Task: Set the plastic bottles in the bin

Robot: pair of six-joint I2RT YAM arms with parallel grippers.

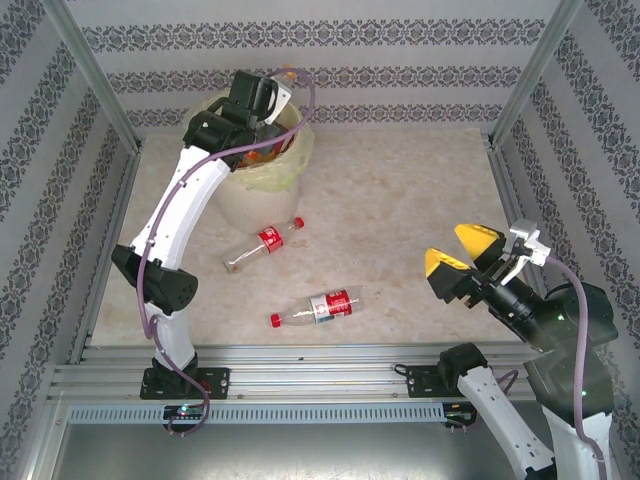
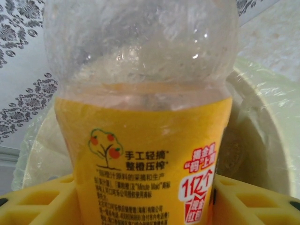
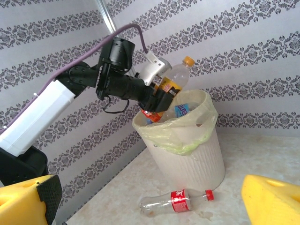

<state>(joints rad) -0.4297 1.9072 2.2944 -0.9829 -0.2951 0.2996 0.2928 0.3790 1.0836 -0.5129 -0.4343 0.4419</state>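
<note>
A: What did our left gripper (image 3: 163, 93) hold?
B: We saw it clamped on the orange-labelled bottle (image 2: 145, 140), above the bin (image 3: 187, 157).
A: And the right gripper (image 1: 467, 252)?
B: Spread wide, gripping nothing; two red-labelled bottles (image 1: 265, 243) lay on the table (image 1: 420, 190).

Clear held bottle (image 2: 150, 140): orange-yellow label w/ red & white print, orange cap. Also clear: far bottle (image 1: 265, 245) & near bottle (image 1: 318, 308), red labels, red caps. Cream-white bin (image 3: 192, 164), pale yellow-green bag (image 3: 178, 140). Beige marbled bench (image 1: 420, 200). Pale grey walls (image 1: 330, 35) w/ dark damask stripes. Yellow pads, black bodies on right hand (image 1: 455, 250) & left hand (image 3: 164, 91). White & black left arm (image 1: 185, 215), purple cable (image 3: 126, 27).
</note>
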